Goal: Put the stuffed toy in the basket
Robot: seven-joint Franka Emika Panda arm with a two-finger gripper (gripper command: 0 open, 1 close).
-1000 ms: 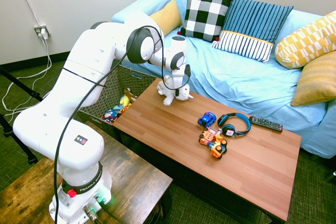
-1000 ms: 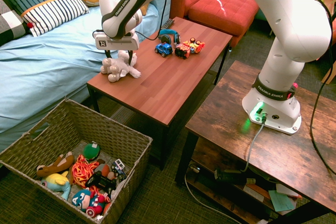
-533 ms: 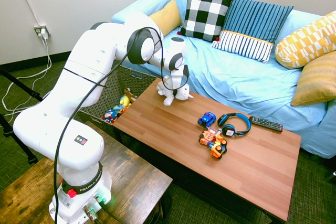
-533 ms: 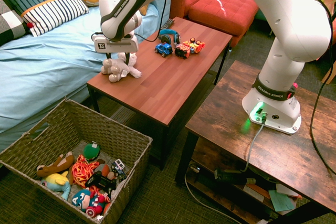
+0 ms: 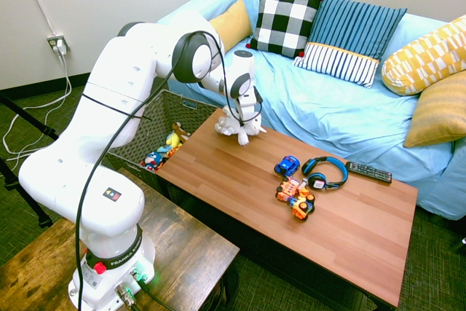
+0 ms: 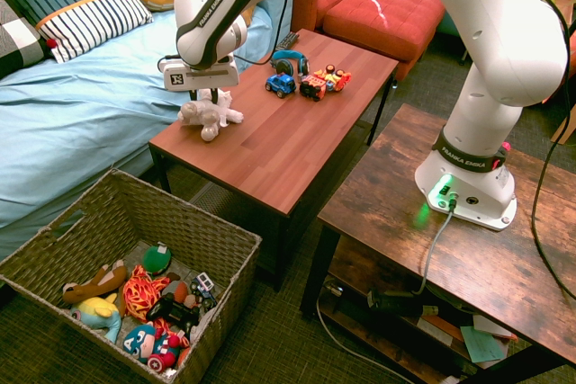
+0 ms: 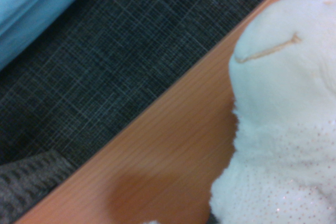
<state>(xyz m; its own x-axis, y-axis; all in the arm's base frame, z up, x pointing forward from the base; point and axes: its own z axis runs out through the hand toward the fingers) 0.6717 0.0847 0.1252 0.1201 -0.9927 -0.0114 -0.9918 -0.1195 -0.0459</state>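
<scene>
I am gripping the stuffed toy in the gripper, at the table's sofa-side corner; soft, light, limp, it is best pinched mid-body. The basket is waiting on the floor.

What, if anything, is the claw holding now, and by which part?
The claw grips the stuffed toy from above, apparently by its back; the exact part is hidden.

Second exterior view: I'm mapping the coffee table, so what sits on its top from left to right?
stuffed toy under the hand → blue toy car → orange toy truck
</scene>
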